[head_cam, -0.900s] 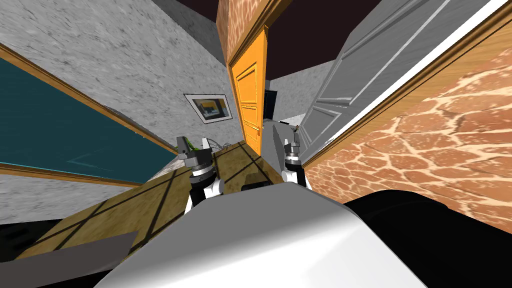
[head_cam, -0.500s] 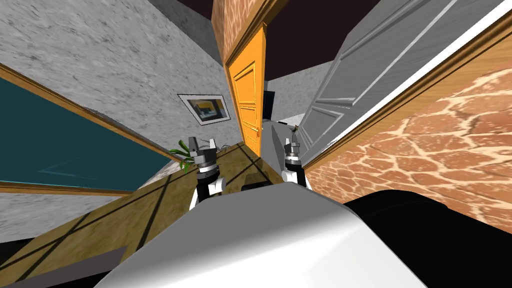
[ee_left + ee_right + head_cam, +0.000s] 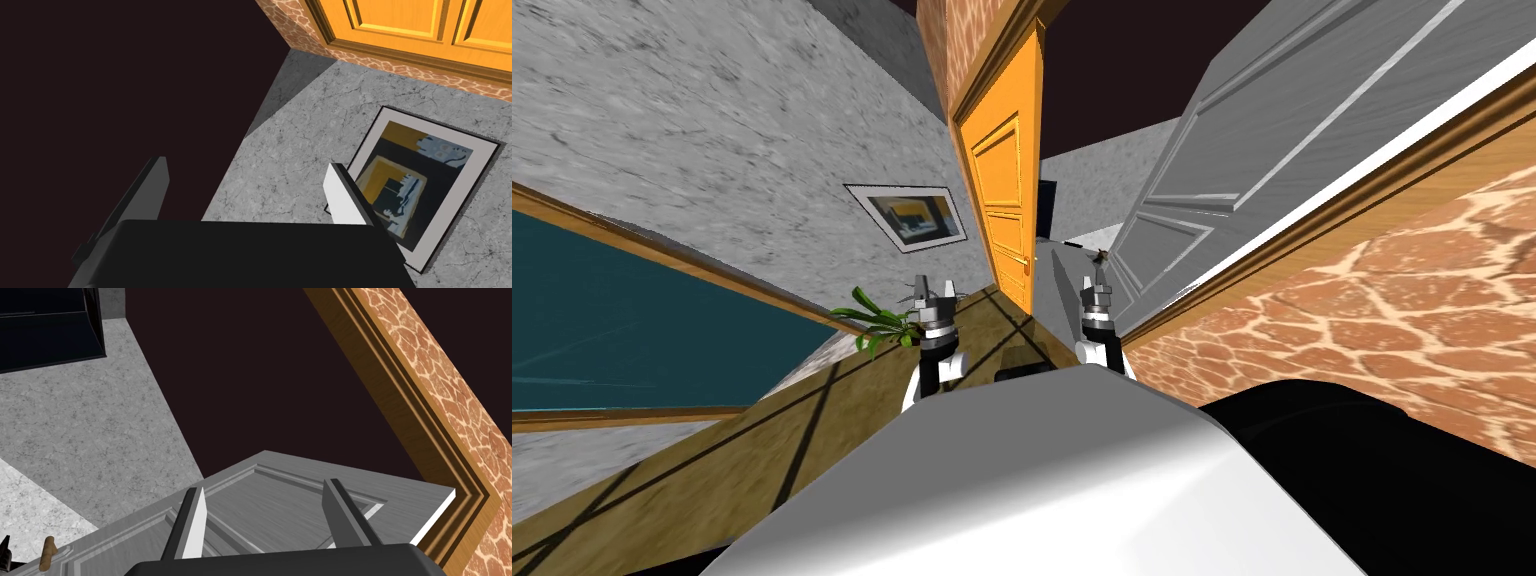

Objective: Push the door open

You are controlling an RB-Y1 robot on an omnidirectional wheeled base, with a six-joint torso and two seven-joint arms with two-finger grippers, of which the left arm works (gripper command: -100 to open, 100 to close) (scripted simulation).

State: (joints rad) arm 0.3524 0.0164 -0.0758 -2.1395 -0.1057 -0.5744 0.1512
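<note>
Here the grey door (image 3: 1232, 140), filling the upper right of the head view, is seen just ahead of the right jaws (spread and empty, as are the left jaws).

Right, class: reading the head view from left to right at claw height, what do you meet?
Teal panel → green plant → left claw → orange door → right claw → grey door → stone-patterned wall.
</note>
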